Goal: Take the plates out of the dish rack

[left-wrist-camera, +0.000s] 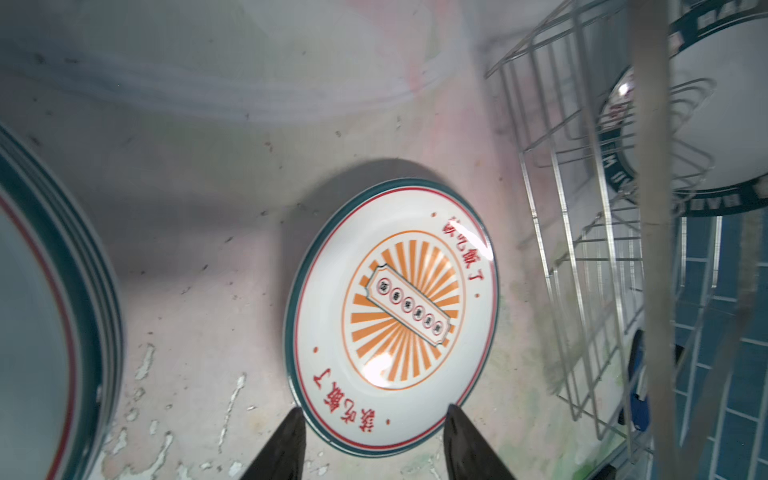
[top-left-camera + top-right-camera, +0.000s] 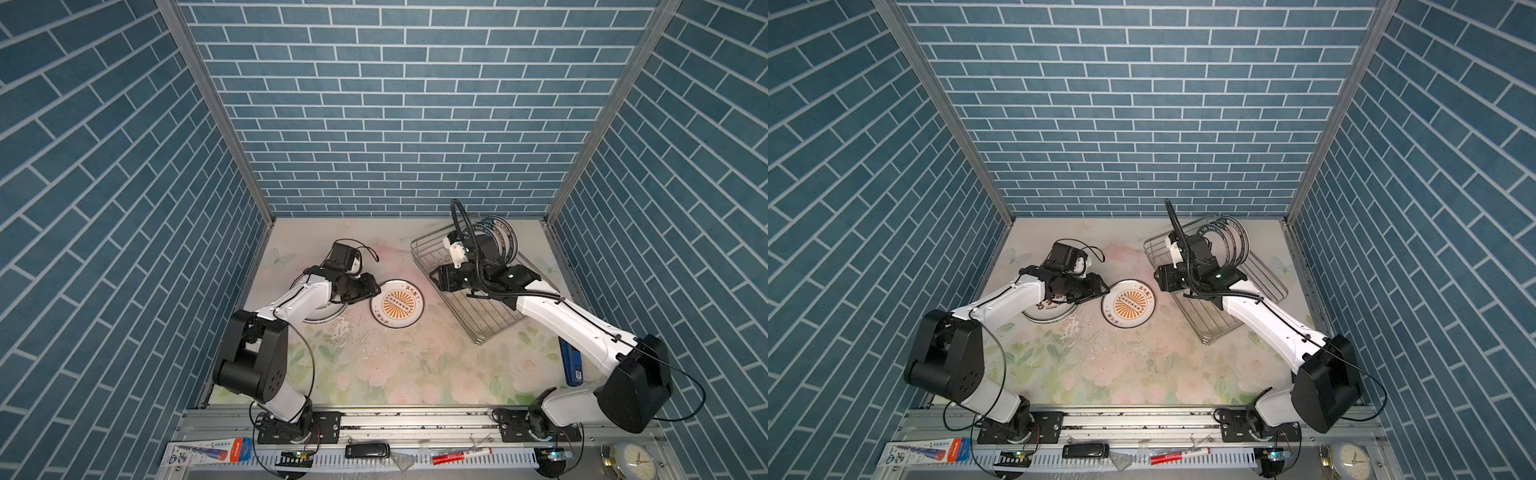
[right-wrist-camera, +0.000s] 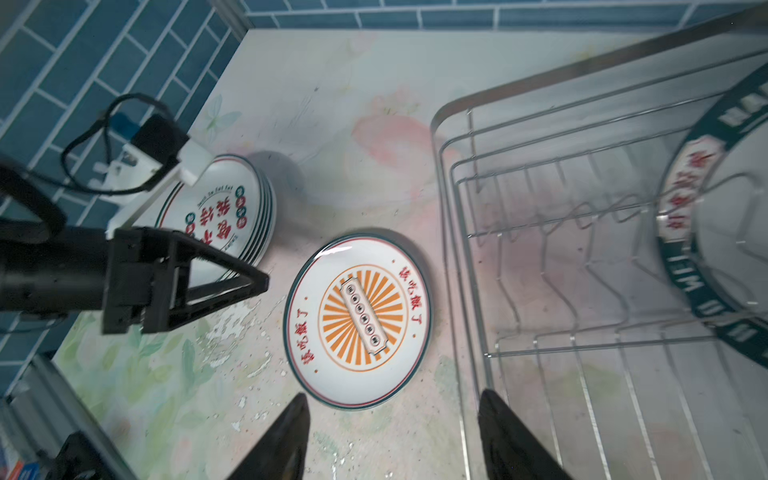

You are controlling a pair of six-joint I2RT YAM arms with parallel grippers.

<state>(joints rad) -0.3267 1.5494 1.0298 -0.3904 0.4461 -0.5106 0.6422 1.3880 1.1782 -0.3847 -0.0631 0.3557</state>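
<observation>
Plates are standing at the dish rack's far end. A sunburst plate is lying on the table, the left gripper gaping near it, clear of its rim. The right gripper, wide and empty, should be reaching for the next upright plate.

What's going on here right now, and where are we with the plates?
The unloading is partway done. A stack of plates sits on the table on the left, and a sunburst plate lies flat on its own beside it. The left gripper is near that plate, clear of its rim, with its jaws apart, not gripping. The right gripper hangs open and empty over the edge of the dish rack, where several green-rimmed plates stand in the far slots.
</observation>
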